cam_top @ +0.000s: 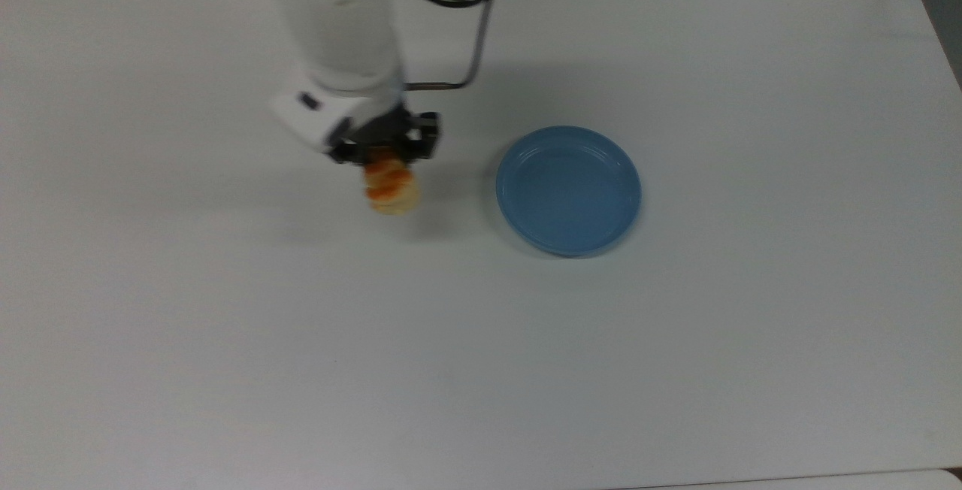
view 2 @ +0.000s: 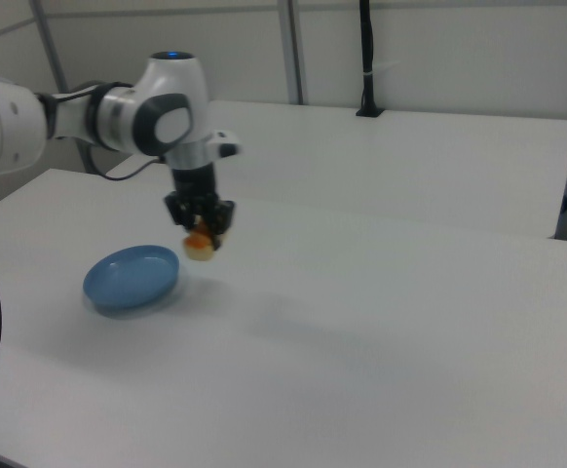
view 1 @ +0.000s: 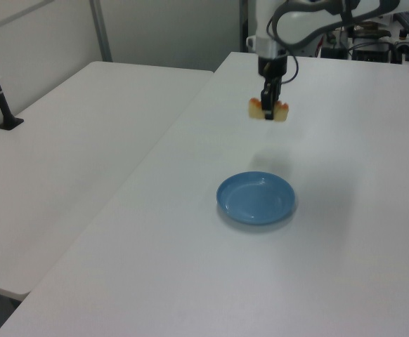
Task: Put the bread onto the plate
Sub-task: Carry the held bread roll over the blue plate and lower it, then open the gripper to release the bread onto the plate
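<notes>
The claw (cam_top: 387, 150) is clamped on the bread (cam_top: 391, 186), holding it lifted clear of the white desk (cam_top: 301, 340) with its shadow below. In the top view the bread hangs at nine o'clock from the blue plate (cam_top: 568, 189), near its rim but apart. The plate lies flat on the desk.
</notes>
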Tool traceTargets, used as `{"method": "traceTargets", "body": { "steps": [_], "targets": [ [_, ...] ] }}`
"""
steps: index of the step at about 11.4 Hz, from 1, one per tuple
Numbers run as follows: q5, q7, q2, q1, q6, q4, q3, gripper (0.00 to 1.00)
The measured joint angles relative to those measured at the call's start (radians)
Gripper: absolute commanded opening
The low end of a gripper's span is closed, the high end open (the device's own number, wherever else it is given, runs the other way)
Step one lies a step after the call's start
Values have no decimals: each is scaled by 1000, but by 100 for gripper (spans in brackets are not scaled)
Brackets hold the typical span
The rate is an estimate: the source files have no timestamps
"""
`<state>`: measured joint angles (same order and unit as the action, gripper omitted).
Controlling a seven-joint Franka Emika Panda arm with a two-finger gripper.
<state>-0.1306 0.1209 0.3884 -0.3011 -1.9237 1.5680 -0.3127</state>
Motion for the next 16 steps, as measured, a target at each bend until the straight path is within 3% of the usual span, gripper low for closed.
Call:
{"method": "traceTargets", "body": {
  "steps": [3, 6, 7, 8, 13, 15, 16],
  "targets": [
    [1, -213, 35, -152, -9, 6, 56, 55],
    [22, -334, 85, -190, -56, 3, 129, 70],
    [31, -344, 104, -190, -62, 2, 141, 92],
    [32, -346, 124, -189, -93, 2, 143, 100],
    [68, -346, 137, -188, -136, -16, 148, 100],
    [70, -354, 80, -159, -67, -39, 151, 100],
    [71, -355, 19, -111, 1, -51, 167, 100]
  ]
}}
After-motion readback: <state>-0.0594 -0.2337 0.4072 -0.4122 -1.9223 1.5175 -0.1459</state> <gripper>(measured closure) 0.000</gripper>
